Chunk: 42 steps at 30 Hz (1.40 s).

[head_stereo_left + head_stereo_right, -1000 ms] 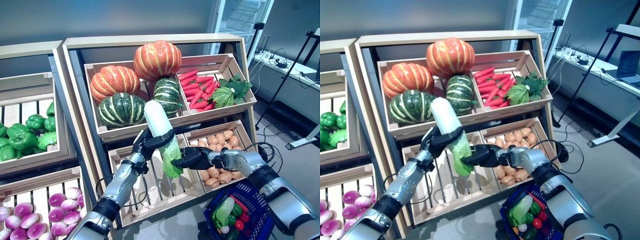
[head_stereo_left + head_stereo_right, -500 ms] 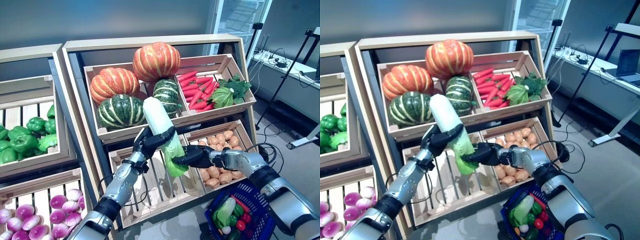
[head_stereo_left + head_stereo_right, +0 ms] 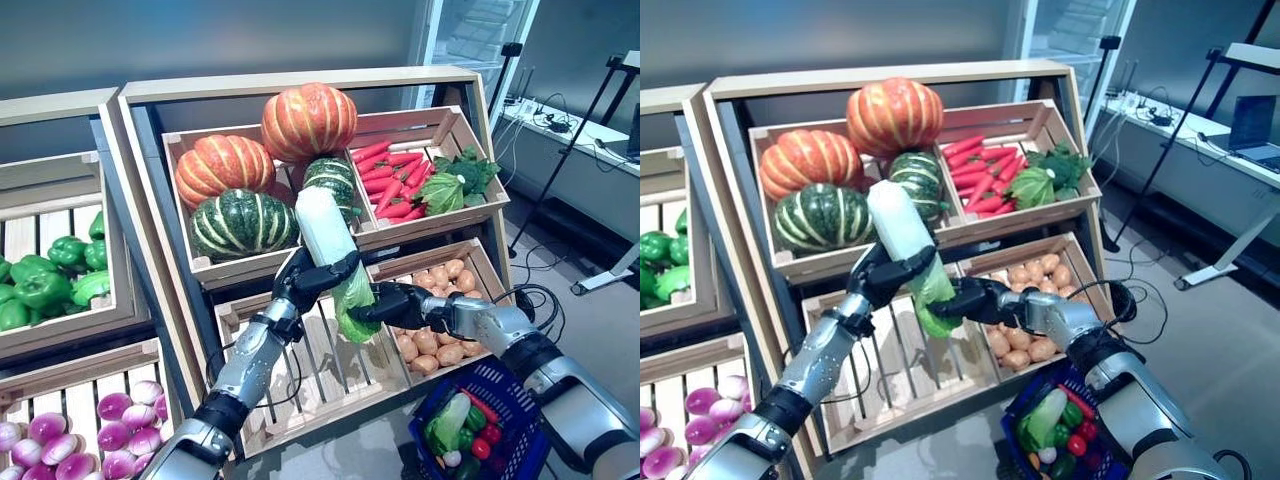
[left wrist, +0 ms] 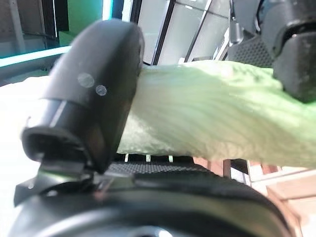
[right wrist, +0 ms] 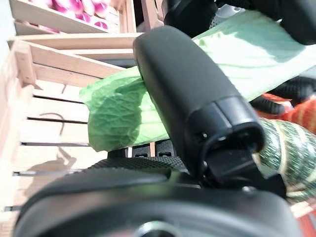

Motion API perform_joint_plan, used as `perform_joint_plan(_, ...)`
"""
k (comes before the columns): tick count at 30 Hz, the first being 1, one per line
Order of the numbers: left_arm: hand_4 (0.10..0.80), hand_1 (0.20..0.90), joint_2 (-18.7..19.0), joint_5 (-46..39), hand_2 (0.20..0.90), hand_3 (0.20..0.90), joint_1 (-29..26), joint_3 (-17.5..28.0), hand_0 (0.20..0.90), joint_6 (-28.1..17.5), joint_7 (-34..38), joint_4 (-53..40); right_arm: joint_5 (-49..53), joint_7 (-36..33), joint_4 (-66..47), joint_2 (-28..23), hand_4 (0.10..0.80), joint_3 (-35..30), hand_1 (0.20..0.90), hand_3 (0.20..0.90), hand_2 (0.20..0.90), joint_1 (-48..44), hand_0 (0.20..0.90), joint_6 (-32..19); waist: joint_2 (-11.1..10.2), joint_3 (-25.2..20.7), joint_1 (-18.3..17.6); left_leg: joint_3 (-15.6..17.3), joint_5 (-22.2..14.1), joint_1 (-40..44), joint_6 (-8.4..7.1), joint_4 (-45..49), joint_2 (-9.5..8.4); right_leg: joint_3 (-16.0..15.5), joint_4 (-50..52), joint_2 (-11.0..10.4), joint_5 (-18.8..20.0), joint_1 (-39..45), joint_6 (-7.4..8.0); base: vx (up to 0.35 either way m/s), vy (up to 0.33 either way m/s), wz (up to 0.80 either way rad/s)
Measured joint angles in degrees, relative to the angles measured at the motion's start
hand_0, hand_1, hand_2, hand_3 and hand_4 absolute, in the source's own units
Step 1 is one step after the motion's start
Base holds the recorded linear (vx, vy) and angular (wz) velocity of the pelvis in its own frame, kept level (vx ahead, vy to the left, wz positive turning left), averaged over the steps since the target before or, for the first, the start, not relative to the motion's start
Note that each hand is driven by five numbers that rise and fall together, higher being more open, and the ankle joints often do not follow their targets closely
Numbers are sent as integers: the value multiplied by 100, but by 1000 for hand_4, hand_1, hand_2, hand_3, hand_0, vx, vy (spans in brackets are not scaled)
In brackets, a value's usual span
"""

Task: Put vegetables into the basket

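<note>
Cabbage (image 3: pixel 328 250) shifted right before crates (image 3: pixel 300 360)

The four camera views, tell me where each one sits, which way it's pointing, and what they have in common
Left eye view: on the head, looking down at the crates; both arms reach in, left hand and right hand on the cabbage.
Right eye view: beside it, same scene, blue basket lower right.
Left wrist view: along the left hand, thumb over the cabbage.
Right wrist view: along the right hand, thumb on the leafy end.
All four share the cabbage.

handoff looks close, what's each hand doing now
Left hand: shut on the cabbage.
Right hand: shut on the cabbage's leafy end.
</note>
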Motion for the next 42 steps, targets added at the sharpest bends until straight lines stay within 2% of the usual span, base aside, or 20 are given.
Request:
perform_joint_plan(4, 800, 900, 53, 361, 900, 900, 78, -274, 900, 346, -45, 9, 3, -4, -208, -50, 400, -307, 300, 300, 300, 52, 300, -233, 34, 20, -104, 74, 0, 1, 0, -25, -3, 53, -58, 8, 25, -26, 8, -25, -13, -9)
perform_joint_plan(11, 800, 900, 31, 845, 900, 900, 88, -300, 900, 376, -258, 3, -6, -4, -493, -202, 400, -683, 300, 300, 300, 681, 300, -406, 96, 145, -279, 165, -1, 28, 1, -66, -8, 138, -91, 18, 48, -56, 16, -22, -8, -5)
perform_joint_plan(18, 800, 900, 420, 1168, 900, 900, 139, -253, 900, 408, -367, 5, -6, -2, -532, -278, 400, -1465, 300, 300, 300, 1291, 300, -555, 46, 360, -363, 324, -2, 64, 1, -95, -17, 276, -168, 33, 132, -98, 8, -10, 3, -10)
perform_joint_plan(25, 800, 900, 601, 1325, 900, 900, 273, 108, 900, 511, -380, 94, -8, -4, -532, -412, 400, -2264, 300, 300, 300, 1925, 300, -743, -34, 482, -375, 440, -5, 82, 2, -109, -18, 323, -168, 40, 141, -140, 9, -9, -2, -6)
perform_joint_plan(35, 800, 900, 981, 1370, 900, 900, 489, 678, 900, 511, -419, 189, -33, -18, -458, -408, 400, -2792, 300, 300, 300, 2979, 300, -839, -197, 582, -449, 591, -29, 151, 24, -112, -30, 463, -163, 47, 182, -170, 12, 7, -5, -6)
perform_joint_plan(42, 800, 900, 994, 1367, 900, 900, 588, 1053, 900, 503, 13, 192, -226, -345, -2, -238, 400, -2967, 300, 300, 300, 3371, 300, -1190, -304, 652, -547, 767, -31, 78, 28, -88, -36, 637, -26, 58, 200, -421, 3, -27, -52, -14)
